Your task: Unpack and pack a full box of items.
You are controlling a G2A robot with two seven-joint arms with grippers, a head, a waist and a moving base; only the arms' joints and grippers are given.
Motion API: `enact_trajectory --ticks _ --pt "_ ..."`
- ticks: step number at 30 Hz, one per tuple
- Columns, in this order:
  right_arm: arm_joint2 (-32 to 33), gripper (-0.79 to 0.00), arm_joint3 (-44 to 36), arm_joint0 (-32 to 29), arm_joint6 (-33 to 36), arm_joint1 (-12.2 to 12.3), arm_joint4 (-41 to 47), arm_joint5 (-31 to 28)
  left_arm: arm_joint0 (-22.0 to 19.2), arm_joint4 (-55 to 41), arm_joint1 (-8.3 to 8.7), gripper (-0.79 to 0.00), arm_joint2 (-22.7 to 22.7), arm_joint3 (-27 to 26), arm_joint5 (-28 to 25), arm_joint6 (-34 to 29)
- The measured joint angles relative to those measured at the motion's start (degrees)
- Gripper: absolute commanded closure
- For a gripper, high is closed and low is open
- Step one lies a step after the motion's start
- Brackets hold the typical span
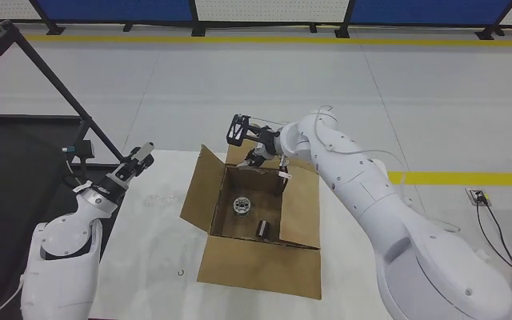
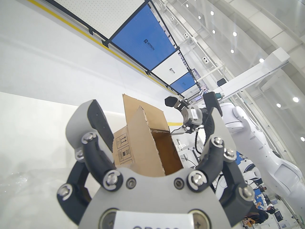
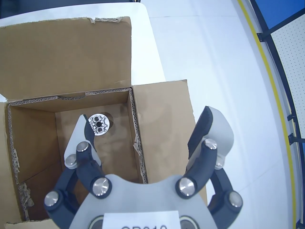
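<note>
Standing open, the brown cardboard box (image 1: 256, 272) shows torn flap edges

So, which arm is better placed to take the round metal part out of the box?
Probably the right. The right claw, open, hangs over the cardboard box, the round metal part on its floor below. The left claw, also open, stands beside the box, apart from it.
</note>
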Motion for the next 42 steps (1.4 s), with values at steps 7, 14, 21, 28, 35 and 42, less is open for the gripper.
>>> enact_trajectory --ticks 7,14,21,28,35,42 --pt "0.00 -0.785 0.00 0.01 0.01 0.00 0.00 0.01 0.00 0.00 0.00 -0.785 0.00 0.00 0.00 0.00" --pt "0.00 -0.785 0.00 0.01 0.01 0.00 0.00 0.00 0.00 0.00 0.00 -0.785 0.00 0.00 0.00 0.00" --pt "0.25 -0.785 -1.20 -0.87 -1.02 0.10 0.13 -0.18 0.00 0.00 0.00 -0.785 0.00 0.00 0.00 0.00" --pt "3.13 -0.785 -1.58 -1.50 -14.30 3.00 -0.58 -2.61 0.00 0.00 0.00 -0.785 0.00 0.00 0.00 0.00" --pt "5.99 -0.785 -3.90 -4.35 -27.48 8.15 -3.81 -8.46 0.00 0.00 0.00 -0.785 0.00 0.00 0.00 0.00" --pt "10.87 -0.785 -11.92 -10.15 -32.48 15.63 -8.13 -7.28 0.00 0.00 0.00 -0.785 0.00 0.00 0.00 0.00"
